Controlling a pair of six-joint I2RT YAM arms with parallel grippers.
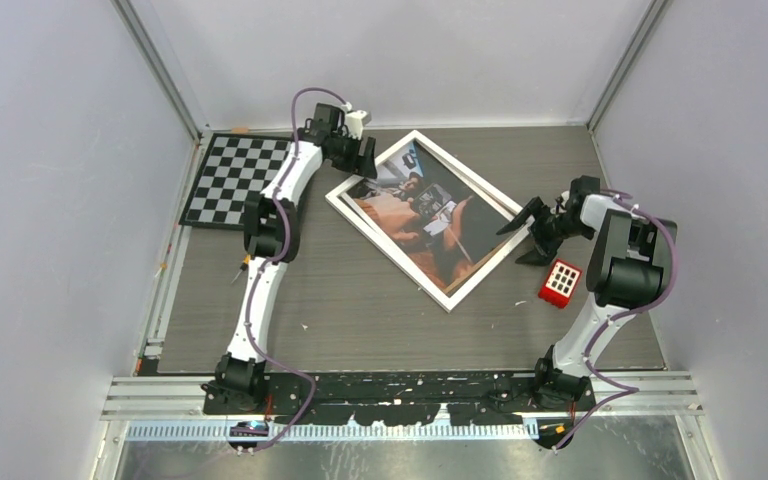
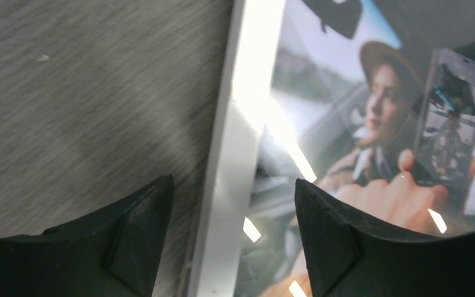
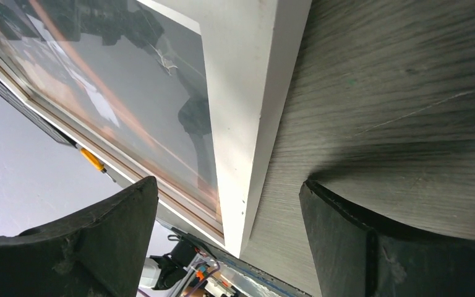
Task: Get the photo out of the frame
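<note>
The frame (image 1: 390,255) lies flat on the table, white border up, with the photo (image 1: 425,215) showing inside it. A second white edge shows offset along its far right side. My left gripper (image 1: 360,158) is open at the frame's far left corner. In the left wrist view its fingers (image 2: 136,235) straddle the white border (image 2: 235,154), and the photo (image 2: 371,124) lies to the right. My right gripper (image 1: 522,228) is open at the frame's right edge. In the right wrist view it (image 3: 229,204) straddles the white border (image 3: 247,93), beside the reflective front (image 3: 117,80).
A black-and-white checkerboard (image 1: 235,180) lies at the table's far left, beside the left arm. A red block with white squares (image 1: 560,282) sits just in front of the right gripper. Grey walls enclose the table on three sides.
</note>
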